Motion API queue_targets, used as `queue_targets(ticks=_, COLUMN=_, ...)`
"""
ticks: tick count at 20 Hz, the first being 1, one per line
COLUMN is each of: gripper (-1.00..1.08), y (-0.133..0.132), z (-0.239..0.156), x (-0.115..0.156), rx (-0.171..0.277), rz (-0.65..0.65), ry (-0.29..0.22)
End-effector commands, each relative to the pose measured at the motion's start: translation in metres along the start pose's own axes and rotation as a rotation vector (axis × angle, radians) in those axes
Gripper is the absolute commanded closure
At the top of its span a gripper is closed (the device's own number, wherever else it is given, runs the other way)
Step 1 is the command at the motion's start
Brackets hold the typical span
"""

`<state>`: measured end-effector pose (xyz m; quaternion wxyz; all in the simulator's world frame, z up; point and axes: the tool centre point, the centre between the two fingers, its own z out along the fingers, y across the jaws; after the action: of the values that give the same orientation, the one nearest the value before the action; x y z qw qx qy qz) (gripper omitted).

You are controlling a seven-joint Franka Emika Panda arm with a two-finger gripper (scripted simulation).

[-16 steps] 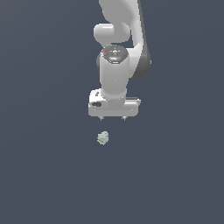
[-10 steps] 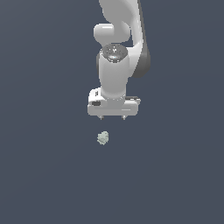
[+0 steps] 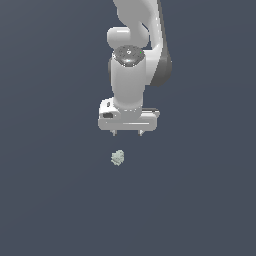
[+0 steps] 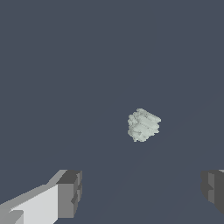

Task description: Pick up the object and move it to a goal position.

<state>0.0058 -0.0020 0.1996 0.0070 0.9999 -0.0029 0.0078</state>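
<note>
End effector [image 3: 127, 133] spread, nothing between its fingers.
Object [image 3: 118, 158] lies alone on the dark worktop [image 3: 45, 200], just below the fingertips in the exterior view and slightly toward that view's left; clear gap, no contact.

The white arm [image 3: 131, 75] is reaching down from the top of the exterior view, carrying its gripper [image 3: 127, 133] with the two short fingertips [image 3: 115, 133] pointing downward and standing apart, nothing showing between them. The object [image 3: 118, 158], a small pale grey-green lumpy chunk, is lying on the dark grey surface [image 3: 50, 200] below the gripper, clear of the fingertips and sitting a little toward the exterior view's left of the gripper's middle.
</note>
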Motion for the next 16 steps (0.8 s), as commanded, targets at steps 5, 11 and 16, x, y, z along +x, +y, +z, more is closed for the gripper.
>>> queue_targets(ticks=5, gripper=-0.92, y=0.001, z=0.003, x=0.001, rx=-0.001, rz=-0.033, ry=-0.001)
queue_targets(ticks=11, gripper=-0.92, y=0.005, z=0.011, x=0.003, rx=-0.003, rz=-0.109, ry=-0.003)
queue_targets(ticks=16, gripper=-0.92, y=0.009, z=0.020, x=0.005, rx=-0.005, rz=-0.205, ry=-0.006)
